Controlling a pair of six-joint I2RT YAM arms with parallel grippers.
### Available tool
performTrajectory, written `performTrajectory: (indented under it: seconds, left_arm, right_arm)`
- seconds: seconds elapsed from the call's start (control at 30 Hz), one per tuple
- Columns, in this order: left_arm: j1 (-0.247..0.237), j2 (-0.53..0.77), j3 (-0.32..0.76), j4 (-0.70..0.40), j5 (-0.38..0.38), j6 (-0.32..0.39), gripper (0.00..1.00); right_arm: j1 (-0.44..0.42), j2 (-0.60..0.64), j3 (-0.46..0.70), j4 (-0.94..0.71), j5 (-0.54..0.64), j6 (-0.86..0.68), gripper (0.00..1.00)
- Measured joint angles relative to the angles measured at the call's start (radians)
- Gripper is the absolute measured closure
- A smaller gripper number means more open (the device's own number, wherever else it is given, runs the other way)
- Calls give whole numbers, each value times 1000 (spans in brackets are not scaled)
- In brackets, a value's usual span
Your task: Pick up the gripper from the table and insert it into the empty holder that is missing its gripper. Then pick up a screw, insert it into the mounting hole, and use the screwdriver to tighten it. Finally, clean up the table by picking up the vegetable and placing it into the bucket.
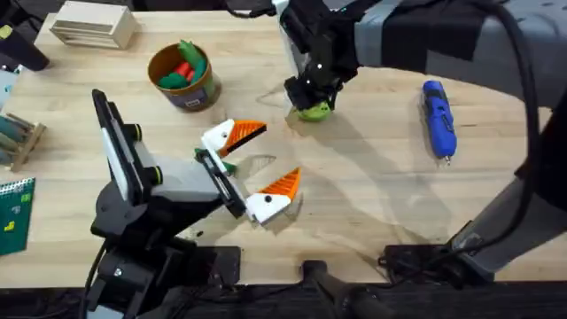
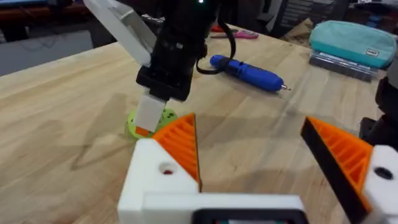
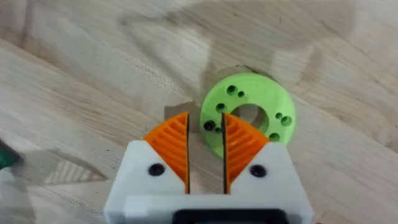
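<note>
two end effectors noted: right (image 3: 205,155) nearly closed, empty, touching green ring (image 3: 252,112); left (image 1: 250,168) wide open, empty, nearer bucket (image 1: 183,76).

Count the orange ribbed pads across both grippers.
4. Two are on the left gripper, spread wide apart near the table's middle. Two are on the right gripper, close together with a narrow gap, just over the edge of the green ring.
</note>
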Motion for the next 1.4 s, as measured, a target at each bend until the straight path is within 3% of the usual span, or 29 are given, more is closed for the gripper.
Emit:
performTrajectory:
  seconds: [0.07, 0.37, 0.7, 1.0, 1.4]
  left_arm:
    - [0, 0, 0, 0, 0, 0, 14]
    - [0, 0, 0, 0, 0, 0, 14]
    - [0, 0, 0, 0, 0, 0, 14]
    - [0, 0, 0, 0, 0, 0, 14]
    - [0, 0, 0, 0, 0, 0, 14]
  right_arm:
    - [0, 4, 0, -2, 0, 0, 741]
    - [0, 12, 0, 0, 8, 1, 991]
    - [0, 1, 20, -55, 11, 0, 994]
    - [10, -158, 136, -208, 11, 0, 994]
    - [181, -270, 174, -263, -127, 8, 994]
